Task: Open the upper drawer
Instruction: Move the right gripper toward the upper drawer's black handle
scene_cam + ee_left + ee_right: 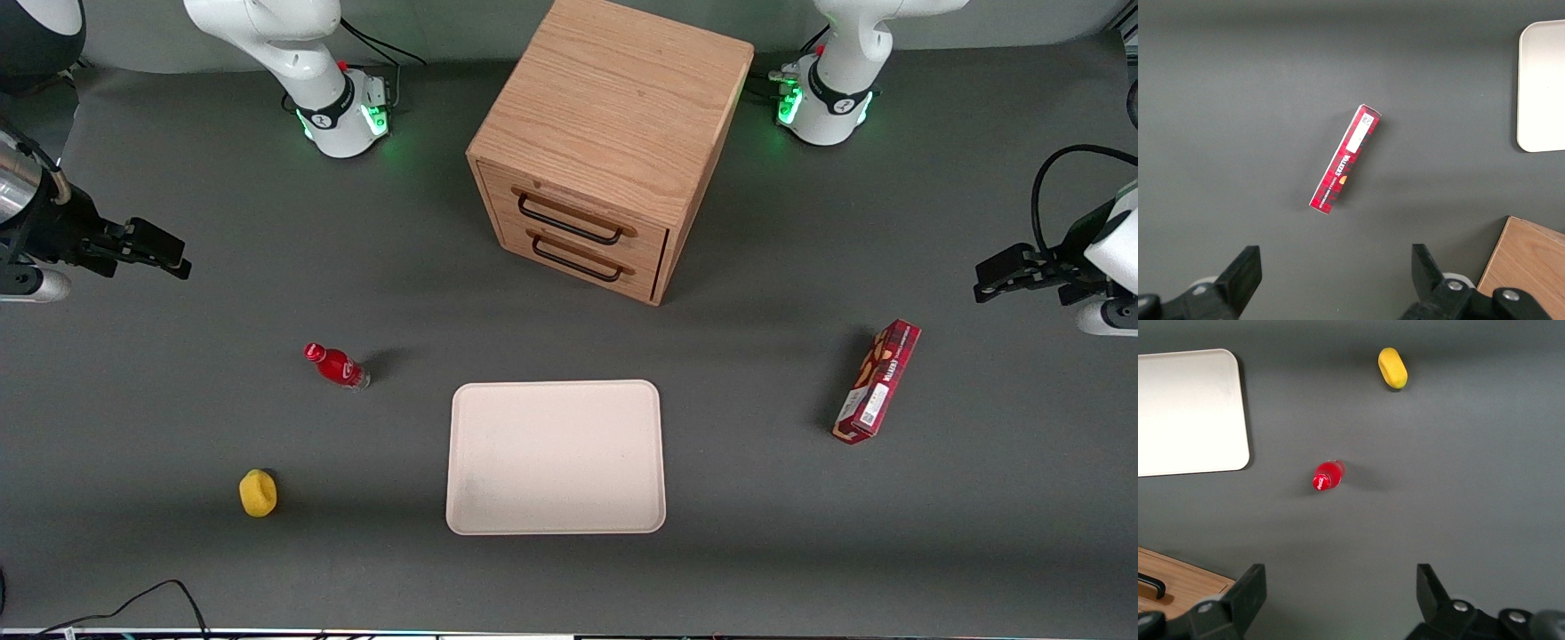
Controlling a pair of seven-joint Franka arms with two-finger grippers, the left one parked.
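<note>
1. While my arm hangs above the working arm's end of the table (178,569), the cabinet (613,116) stands well apart from my tool (164,251), toward the parked arm's end.
2. The upper drawer (576,216) sits shut, flush in that cabinet, above the lower drawer (578,256).
3. The tray (556,458) lies nearer the front camera.
4. My tool is spread wide, holding nothing; the red bottle (1327,475) stands below it.

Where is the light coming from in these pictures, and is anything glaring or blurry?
Front view: soft overhead light, the cabinet and red bottle cast faint shadows, green lamps glow on the arm bases, upper drawer sharp. Right wrist view: open gripper slightly soft-edged, the pale tray bright but not glaring.
</note>
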